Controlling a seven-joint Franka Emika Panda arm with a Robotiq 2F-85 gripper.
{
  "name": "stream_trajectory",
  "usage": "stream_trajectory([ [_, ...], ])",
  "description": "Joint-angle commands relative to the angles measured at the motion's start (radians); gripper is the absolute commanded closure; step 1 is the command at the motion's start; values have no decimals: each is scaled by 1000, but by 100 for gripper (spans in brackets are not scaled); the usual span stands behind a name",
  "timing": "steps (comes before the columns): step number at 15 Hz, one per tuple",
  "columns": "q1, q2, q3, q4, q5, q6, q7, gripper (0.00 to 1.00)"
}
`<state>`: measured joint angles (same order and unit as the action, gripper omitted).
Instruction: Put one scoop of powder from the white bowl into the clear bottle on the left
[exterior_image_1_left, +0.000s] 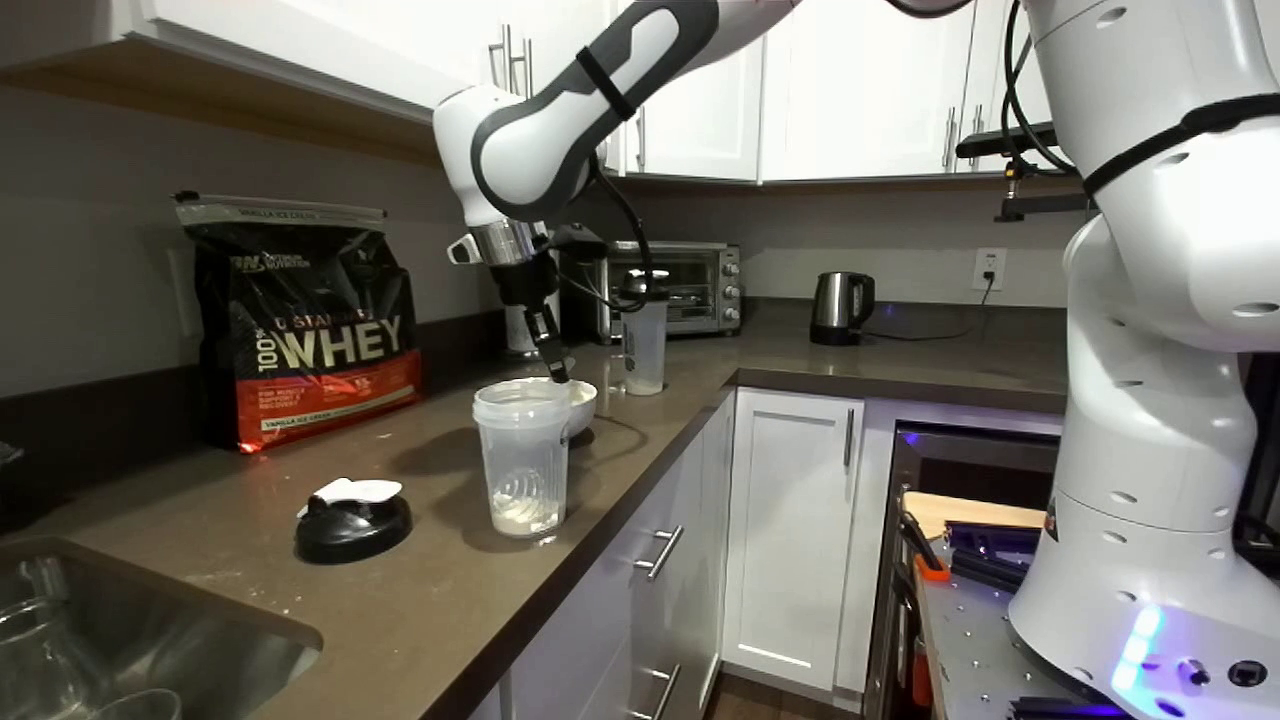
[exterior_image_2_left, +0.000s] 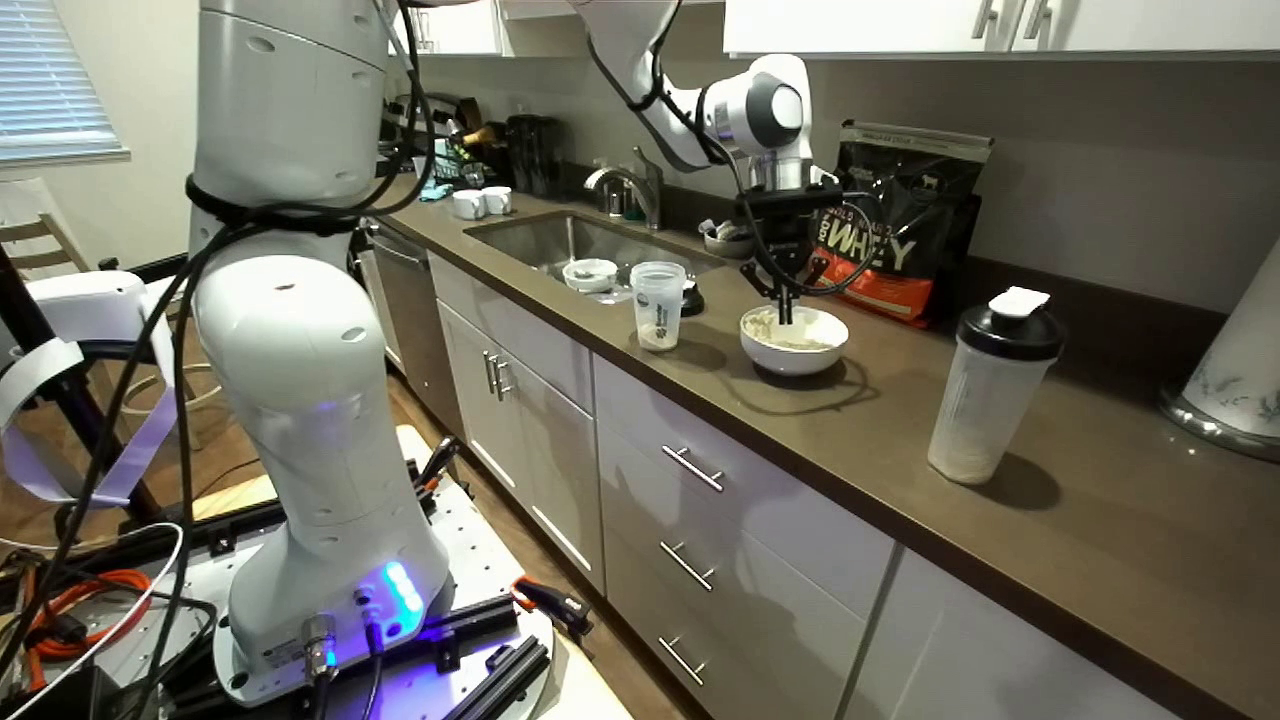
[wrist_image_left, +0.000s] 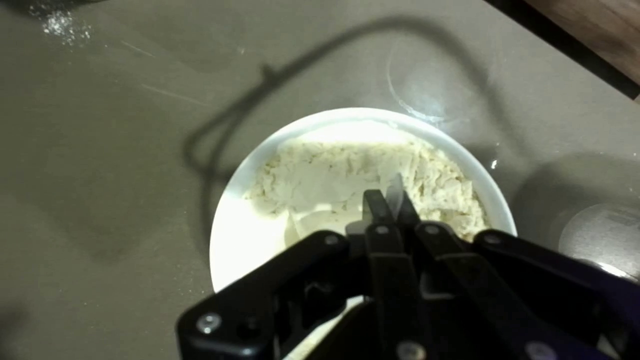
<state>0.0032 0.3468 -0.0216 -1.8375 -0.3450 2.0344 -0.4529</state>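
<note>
The white bowl (exterior_image_2_left: 795, 358) stands on the counter with pale powder (wrist_image_left: 330, 170) in it. My gripper (wrist_image_left: 394, 204) points down over it, its fingertips just above or at the powder. A thin translucent strip of the scoop (wrist_image_left: 396, 194) shows pinched between the fingers; the rest of the scoop is mostly hidden behind the gripper. In an exterior view the gripper (exterior_image_1_left: 558, 372) appears behind the rim of the open clear bottle (exterior_image_1_left: 525, 450), which holds some powder at its bottom. That bottle (exterior_image_2_left: 658, 305) stands upright, left of the bowl and apart from it.
A second bottle with a black lid (exterior_image_2_left: 1010, 335) stands on the bowl's far side from the open one. A large whey bag (exterior_image_1_left: 320, 330) leans by the wall. A loose black lid (exterior_image_1_left: 355, 525) lies near the sink (exterior_image_1_left: 190, 640). The counter edge runs close by the bowl.
</note>
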Motion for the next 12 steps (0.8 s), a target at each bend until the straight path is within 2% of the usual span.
stream_trajectory([
  [1, -6, -20, 12, -2, -14, -27, 3, 99],
  [12, -11, -43, 6, -5, -24, 7, 14, 99],
])
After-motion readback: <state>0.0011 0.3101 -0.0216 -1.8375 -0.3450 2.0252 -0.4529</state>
